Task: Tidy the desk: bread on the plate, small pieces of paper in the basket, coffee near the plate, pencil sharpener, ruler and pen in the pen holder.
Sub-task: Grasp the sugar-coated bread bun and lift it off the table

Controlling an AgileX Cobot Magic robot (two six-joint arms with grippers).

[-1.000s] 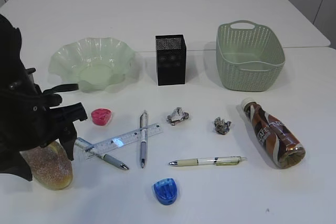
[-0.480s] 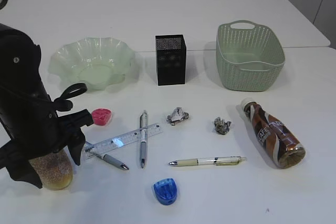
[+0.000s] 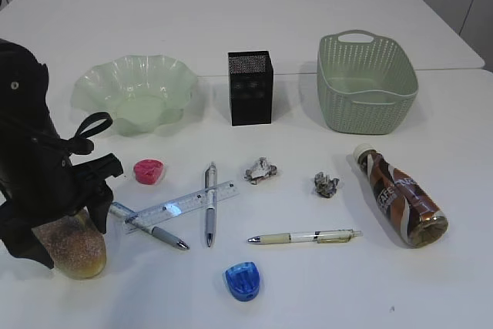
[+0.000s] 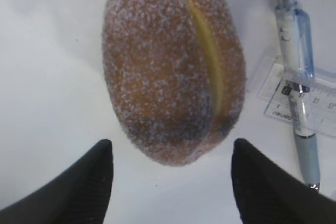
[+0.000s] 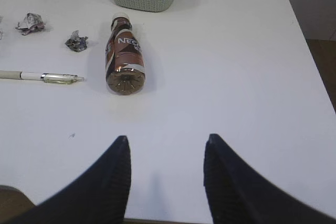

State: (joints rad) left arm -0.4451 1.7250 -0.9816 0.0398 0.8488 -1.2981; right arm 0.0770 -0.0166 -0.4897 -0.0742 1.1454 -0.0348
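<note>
The bread [image 3: 79,250] lies on the desk [image 3: 308,290] at the front left. My left gripper [image 4: 171,148] is open, its tips either side of the bread's near end [image 4: 168,66], not touching it. The plate [image 3: 92,82] is at the back left, the pen holder [image 3: 250,90] in the middle and the basket [image 3: 362,109] at the back right. The coffee [image 3: 400,198] lies on its side. Two paper balls [image 3: 261,169] [image 3: 326,184] lie mid-desk. The ruler [image 3: 181,206] lies over pens [image 3: 209,206]. My right gripper [image 5: 167,140] is open and empty.
A pink sharpener [image 3: 149,170] and a blue sharpener [image 3: 242,280] lie on the desk. A white pen [image 3: 304,236] lies at the front centre and a blue-grey pen [image 4: 299,77] beside the bread. The left arm [image 3: 38,175] hides the desk's left edge.
The left arm has come down a little over the bread. The bread and the other things have not moved.
</note>
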